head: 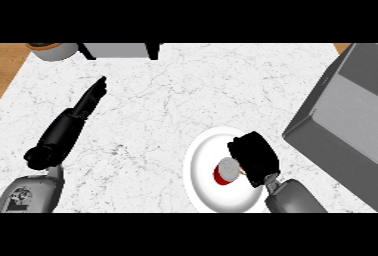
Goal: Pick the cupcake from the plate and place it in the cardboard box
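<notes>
Head view of the table [162, 100] early in the pick. The cupcake [227, 171], red-wrapped with a pale top, sits on the white plate [203, 165] at about 5 o'clock on the table, slightly toward 3 o'clock of the plate's centre. The right hand [255, 157] is over the plate, touching or just beside the cupcake on its 2 o'clock side. The hand's dark bulk hides the contact, so it cannot be told whether the hand is open, closed, or gripping the cupcake. The left hand [70, 122] is at 9 o'clock, well apart from the plate, open with straight fingers pointing toward 1 o'clock and holding nothing. The box [336, 115], grey in this view, stands at 3 o'clock near the plate, with no cupcake seen in it. Judged progress: the reach to the cupcake looks complete. A secure grasp, the lift, the carry toward 2 o'clock and the release into the box all remain. Hidden or unclear: the far side of the cupcake is under the right hand. The box is cut off by the right edge, so its opening and inside are hard to make out. At 11 o'clock a small grey pot [55, 50] and a grey object [118, 49] are clipped by the top edge and cannot be identified further. Both forearms leave the view at the bottom.
</notes>
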Robot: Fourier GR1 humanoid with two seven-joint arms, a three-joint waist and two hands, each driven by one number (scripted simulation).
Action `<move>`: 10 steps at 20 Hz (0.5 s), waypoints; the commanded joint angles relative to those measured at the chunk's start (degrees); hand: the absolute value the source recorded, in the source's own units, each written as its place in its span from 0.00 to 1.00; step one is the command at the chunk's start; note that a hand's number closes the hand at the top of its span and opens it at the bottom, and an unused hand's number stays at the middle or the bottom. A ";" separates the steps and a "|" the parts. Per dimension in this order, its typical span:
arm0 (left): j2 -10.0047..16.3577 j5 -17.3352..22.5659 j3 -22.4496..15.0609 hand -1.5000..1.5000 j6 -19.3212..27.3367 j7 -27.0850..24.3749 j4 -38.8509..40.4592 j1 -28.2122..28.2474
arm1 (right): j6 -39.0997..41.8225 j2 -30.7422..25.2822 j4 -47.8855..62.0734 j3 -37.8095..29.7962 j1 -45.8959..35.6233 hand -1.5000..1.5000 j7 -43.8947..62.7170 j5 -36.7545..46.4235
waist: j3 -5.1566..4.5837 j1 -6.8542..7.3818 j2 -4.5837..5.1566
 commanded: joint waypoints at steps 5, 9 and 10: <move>0.63 -0.25 2.23 0.50 -1.25 -0.32 3.55 -2.80 | -9.17 -0.01 -1.84 -0.20 -0.78 1.00 -5.47 3.93 | -0.01 -0.23 0.03; -0.37 0.91 1.45 0.50 -1.86 4.79 0.34 -4.28 | -12.33 1.57 1.48 -6.25 -0.49 1.00 -13.57 -5.77 | 0.05 0.05 0.15; -0.32 -1.10 1.37 0.50 -0.57 0.20 1.28 -1.48 | -11.32 2.32 0.40 -6.59 0.21 1.00 -14.26 -7.44 | 0.02 0.03 0.12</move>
